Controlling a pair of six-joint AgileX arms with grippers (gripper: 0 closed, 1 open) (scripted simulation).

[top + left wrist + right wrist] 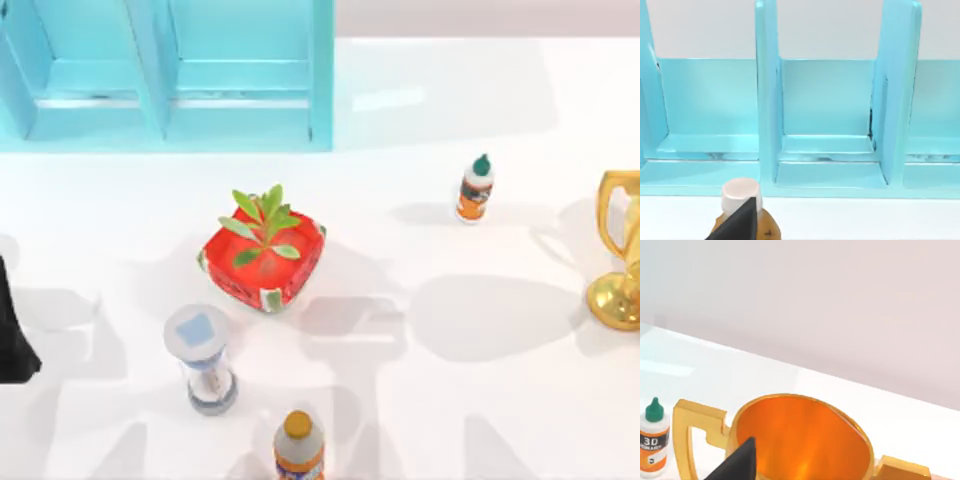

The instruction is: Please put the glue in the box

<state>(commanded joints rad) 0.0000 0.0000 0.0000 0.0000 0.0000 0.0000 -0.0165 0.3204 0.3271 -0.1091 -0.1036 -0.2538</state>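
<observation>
Six items logged on the white counter [480, 400]. Found the glue [476, 188] upright toward the right of the top view, alone, well apart from the turquoise box [320, 90] at the back left; not in any compartment. Recorded a red pot [264, 262] with a green plant [265, 215] near centre, an hourglass [203, 360] in front of it to the left, a larger bottle [299, 448] with a yellow-orange cap at the front edge, and a gold trophy [620, 250] at the right edge. Sighted the left arm [12, 330] at the left edge, left gripper [737, 225] facing the box compartments. Placed the right gripper [737, 462] above the trophy bowl, glue beside one handle. Cannot tell how far either gripper is open; nothing seen held
</observation>
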